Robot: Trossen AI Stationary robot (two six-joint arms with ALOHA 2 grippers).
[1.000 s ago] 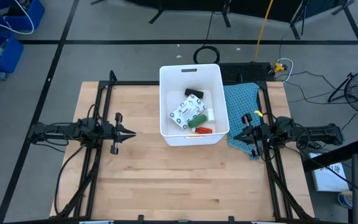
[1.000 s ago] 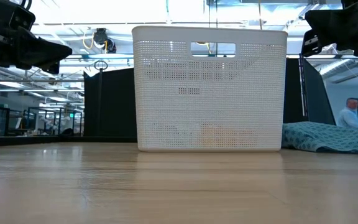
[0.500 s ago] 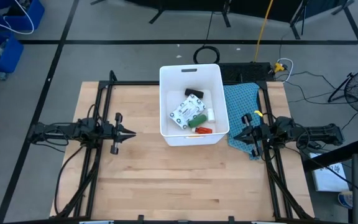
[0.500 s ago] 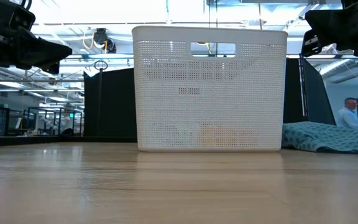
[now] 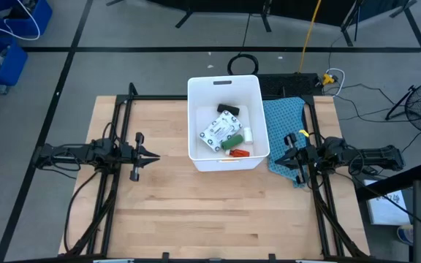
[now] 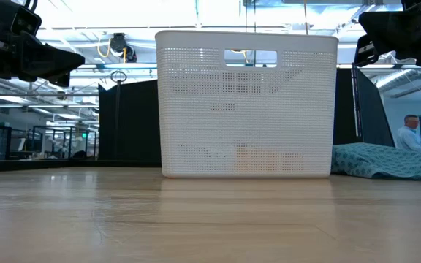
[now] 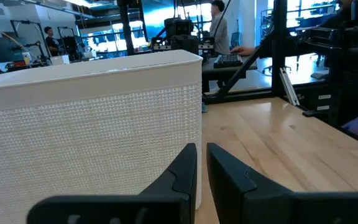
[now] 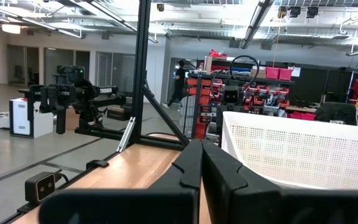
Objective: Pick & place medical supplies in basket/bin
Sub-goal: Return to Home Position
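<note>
The white basket [image 5: 256,117] stands at the middle of the table's far half, with a handle slot [image 6: 251,57] in a short rim. On its floor lie a white packet with green print [image 5: 220,131], a green stick [image 5: 232,140], a red piece [image 5: 238,153], a black piece [image 5: 227,109] and a small white piece [image 5: 248,134]. My left gripper [image 5: 154,155] hovers level to the basket's left with nothing between its fingers, which stand a thin gap apart [image 7: 202,155]. My right gripper [image 5: 278,155] hovers to the basket's right, shut and empty [image 8: 202,146].
A blue-green cloth [image 5: 283,124] lies bunched against the basket's right side, under my right gripper. Black frame rails [image 5: 115,139] run along both table sides. Bare wood [image 5: 210,212] stretches across the near half. A person [image 6: 413,131] is in the room beyond.
</note>
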